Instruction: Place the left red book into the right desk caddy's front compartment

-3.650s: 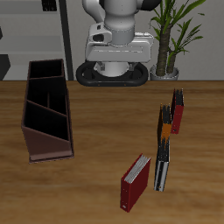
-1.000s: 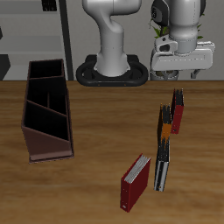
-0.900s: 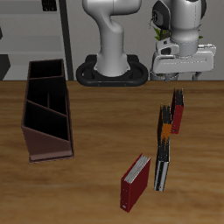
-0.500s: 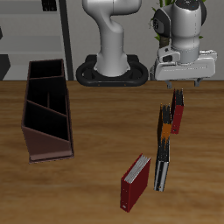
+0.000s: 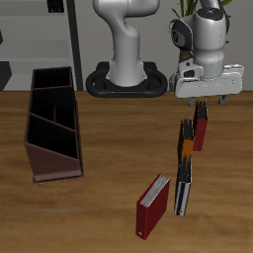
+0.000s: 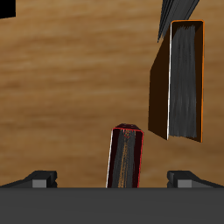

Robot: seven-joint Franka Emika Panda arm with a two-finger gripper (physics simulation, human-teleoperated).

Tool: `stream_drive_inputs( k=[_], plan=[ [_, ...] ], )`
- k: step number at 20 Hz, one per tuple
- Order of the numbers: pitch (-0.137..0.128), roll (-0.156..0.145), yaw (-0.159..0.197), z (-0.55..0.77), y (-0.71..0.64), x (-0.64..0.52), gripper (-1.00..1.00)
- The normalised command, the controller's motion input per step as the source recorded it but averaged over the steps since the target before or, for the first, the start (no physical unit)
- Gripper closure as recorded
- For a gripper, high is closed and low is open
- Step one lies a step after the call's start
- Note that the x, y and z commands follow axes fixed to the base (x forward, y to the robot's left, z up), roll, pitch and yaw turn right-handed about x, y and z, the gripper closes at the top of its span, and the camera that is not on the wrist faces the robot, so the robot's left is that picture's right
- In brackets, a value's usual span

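While jaws gape, gripper (image 5: 204,102) straddles left red book (image 6: 125,156).

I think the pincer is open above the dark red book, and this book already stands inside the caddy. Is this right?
Not quite. The pincer is open above the dark red book, but the book stands on the table, beside the black-and-orange book, far from the caddy. The exterior view shows this; no book is in the caddy.
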Motion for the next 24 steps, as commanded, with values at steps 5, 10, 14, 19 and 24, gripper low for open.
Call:
stream_drive_inputs(
  k=[5,10,14,19,24],
  plan=[
    [0.017,0.018,0.000,-0.23,0.00,0.02,-1.00],
    [0.008,-0.013,0.002,-0.15,-0.07,0.01,-1.00],
    [0.023,-0.002,0.009,-0.20,-0.03,0.08,-1.00],
    [0.046,0.003,-0.006,-0.21,-0.01,0.04,-1.00],
    [0.042,0.038,-0.013,-0.20,0.01,0.04,-1.00]
  ],
)
